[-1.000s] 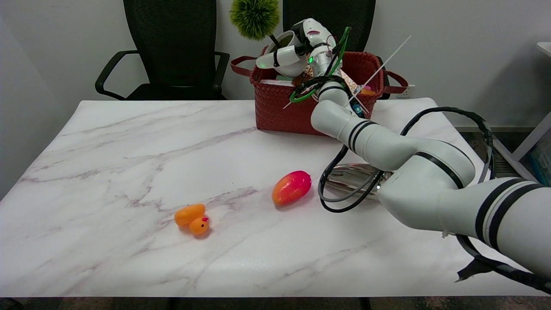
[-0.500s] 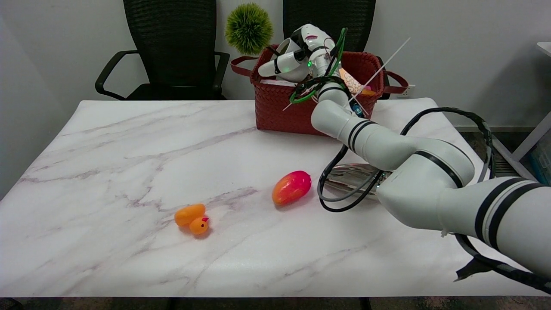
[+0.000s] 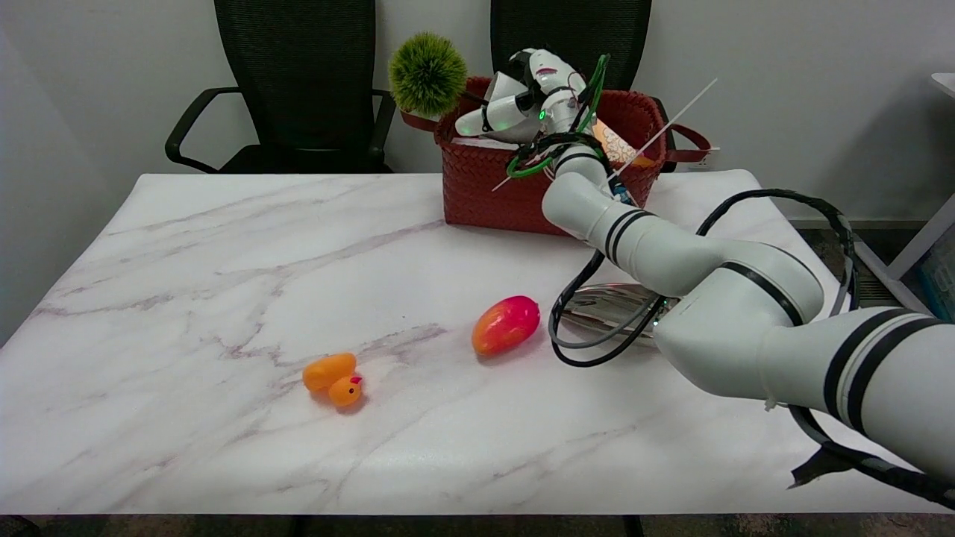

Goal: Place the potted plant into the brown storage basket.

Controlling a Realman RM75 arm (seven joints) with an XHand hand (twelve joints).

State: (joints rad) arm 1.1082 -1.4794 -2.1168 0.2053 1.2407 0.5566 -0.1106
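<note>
Here the hand [image 3: 522,104] lets go of the potted plant [image 3: 427,73] in the basket [image 3: 477,179]

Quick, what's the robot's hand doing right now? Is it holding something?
Right hand: opening around the white pot of the potted plant, letting go of it tilted in the left end of the brown basket.

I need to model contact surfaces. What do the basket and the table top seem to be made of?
Brown storage basket: looks like woven leather or faux-leather strips with a matte checkered weave; which one is unclear. Table: glossy marble or marble-look laminate, white with grey veins.
</note>
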